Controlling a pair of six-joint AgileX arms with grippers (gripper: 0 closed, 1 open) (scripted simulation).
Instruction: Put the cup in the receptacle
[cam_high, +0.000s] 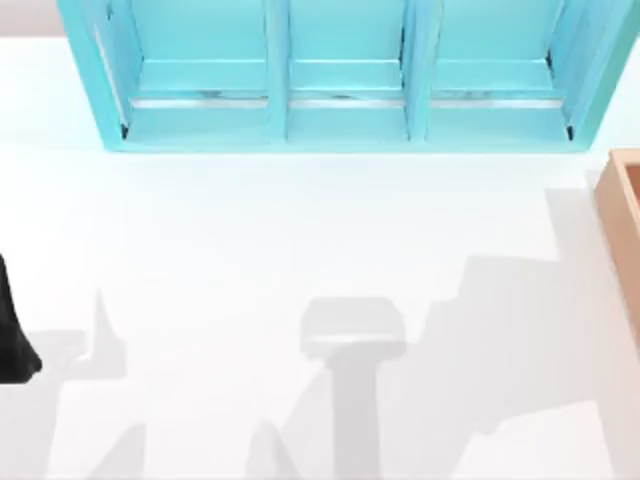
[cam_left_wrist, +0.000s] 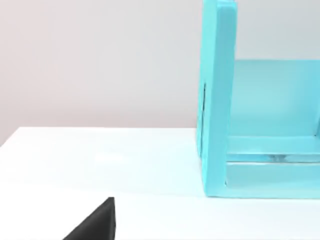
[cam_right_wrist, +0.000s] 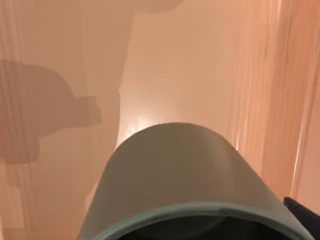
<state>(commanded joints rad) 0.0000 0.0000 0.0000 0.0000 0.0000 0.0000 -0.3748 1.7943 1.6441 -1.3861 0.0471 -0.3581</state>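
Note:
The cup (cam_right_wrist: 185, 170), dark olive-grey and plain-walled, sits very close in the right wrist view with its rim towards the camera. It is held over the tan inner floor of the receptacle (cam_right_wrist: 170, 65). A dark fingertip (cam_right_wrist: 306, 217) of my right gripper shows beside the cup's rim, and the gripper is shut on the cup. In the top view the receptacle (cam_high: 622, 205) is a wooden box cut off by the picture's right edge. My left gripper (cam_high: 12, 335) is parked at the picture's left edge.
A turquoise shelf unit (cam_high: 345, 75) with three compartments stands along the back of the white table (cam_high: 300, 250). Its side wall (cam_left_wrist: 217, 100) is close ahead in the left wrist view. Arm shadows lie across the table's front.

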